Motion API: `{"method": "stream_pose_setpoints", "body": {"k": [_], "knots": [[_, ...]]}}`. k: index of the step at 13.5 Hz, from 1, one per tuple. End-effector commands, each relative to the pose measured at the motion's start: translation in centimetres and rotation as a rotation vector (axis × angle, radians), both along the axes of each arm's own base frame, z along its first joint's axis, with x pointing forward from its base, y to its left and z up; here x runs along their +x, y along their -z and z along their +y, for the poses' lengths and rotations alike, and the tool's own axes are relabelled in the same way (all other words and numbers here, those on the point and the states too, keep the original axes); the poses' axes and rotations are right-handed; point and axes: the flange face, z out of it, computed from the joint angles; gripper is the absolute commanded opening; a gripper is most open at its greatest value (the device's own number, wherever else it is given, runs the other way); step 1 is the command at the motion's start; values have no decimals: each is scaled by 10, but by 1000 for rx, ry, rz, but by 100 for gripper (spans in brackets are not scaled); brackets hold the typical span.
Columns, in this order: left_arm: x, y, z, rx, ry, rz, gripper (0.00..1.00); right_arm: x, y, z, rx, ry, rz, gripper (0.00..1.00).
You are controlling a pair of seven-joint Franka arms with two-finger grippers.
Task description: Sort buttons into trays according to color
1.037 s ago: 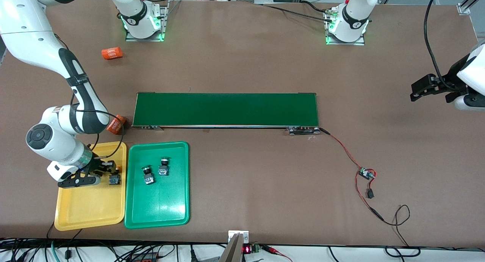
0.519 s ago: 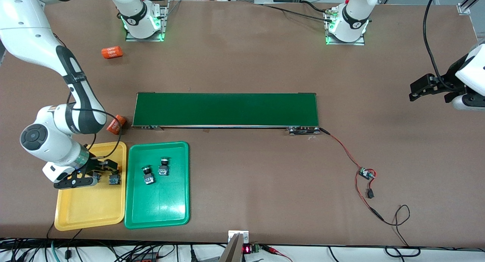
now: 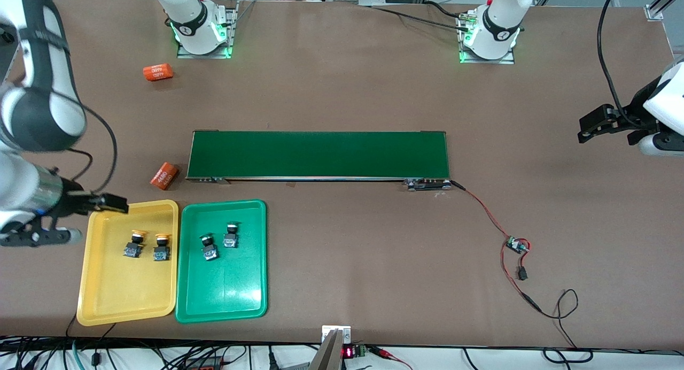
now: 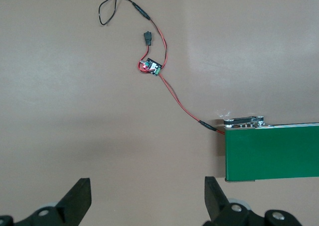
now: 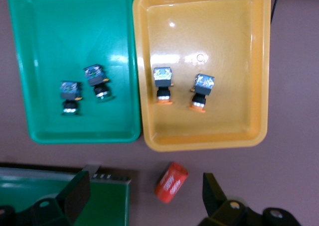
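Two yellow-capped buttons (image 3: 133, 243) (image 3: 161, 247) lie side by side in the yellow tray (image 3: 123, 290). Two green-capped buttons (image 3: 208, 247) (image 3: 231, 236) lie in the green tray (image 3: 224, 290) beside it. The right wrist view shows both trays, yellow (image 5: 199, 32) and green (image 5: 65, 32), with the yellow-capped buttons (image 5: 162, 84) (image 5: 202, 89) and the green-capped ones (image 5: 70, 94) (image 5: 96, 79). My right gripper (image 3: 80, 219) (image 5: 144, 196) is open, empty and raised by the yellow tray's corner. My left gripper (image 3: 609, 126) (image 4: 147, 201) is open and empty, waiting over bare table at the left arm's end.
A long dark-green conveyor belt (image 3: 318, 154) lies mid-table, farther from the front camera than the trays. One orange cylinder (image 3: 164, 176) (image 5: 171, 182) lies between the belt's end and the yellow tray, another (image 3: 158, 72) near the base of a white arm at the table's far edge. A red wire with a small circuit board (image 3: 515, 245) (image 4: 150, 66) trails from the belt.
My right gripper has let go of a yellow-capped button in the yellow tray, risen and drawn back toward the right arm's end. Both yellow-capped buttons now show. The left arm has barely moved.
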Motion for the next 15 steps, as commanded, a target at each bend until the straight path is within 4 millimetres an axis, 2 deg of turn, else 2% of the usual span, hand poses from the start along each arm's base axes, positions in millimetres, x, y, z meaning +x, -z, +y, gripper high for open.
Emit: {"method": "stream_pose_setpoints", "body": {"k": [1, 3, 6, 8, 10, 15], "knots": [[-5, -6, 7, 3, 4, -10, 100, -33, -59, -2, 1, 35, 12, 100], [-5, -5, 9, 3, 1, -10, 100, -59, -88, -2, -6, 60, 31, 100], [-5, -5, 9, 3, 1, -8, 100, -90, -111, 4, 3, 28, 60, 100], [-6, -6, 6, 0, 6, -10, 100, -107, -113, 2, 5, 30, 73, 100], [-7, -7, 4, 0, 10, -10, 100, -121, -103, 0, 5, 33, 105, 100], [-9, -6, 16, 1, -13, -4, 100, -111, -92, 3, -5, 44, 81, 100]]}}
